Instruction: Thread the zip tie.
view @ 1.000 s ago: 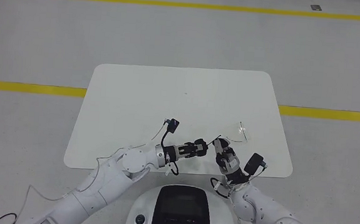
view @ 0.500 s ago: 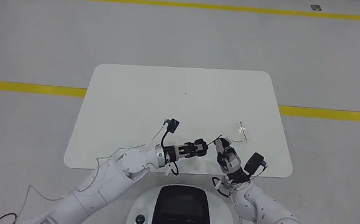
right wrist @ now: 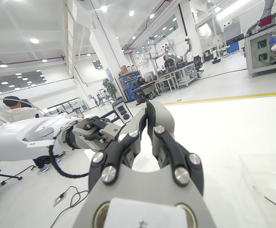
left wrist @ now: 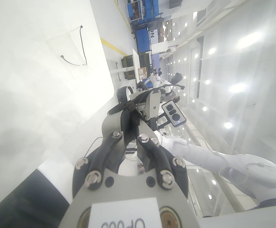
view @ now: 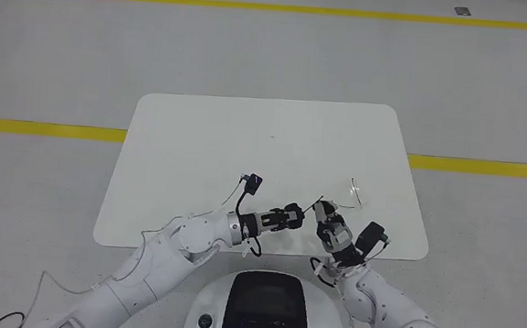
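Both left gripper (view: 298,212) and right gripper (view: 322,208) clamp zip tie (view: 313,204) near table (view: 247,135) edge.

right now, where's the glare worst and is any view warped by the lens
Left wrist view: glare washes out the white table, though the spare zip ties are visible. Right wrist view: the wide lens bends the columns; ceiling lights flare. Top view: even light, no glare.
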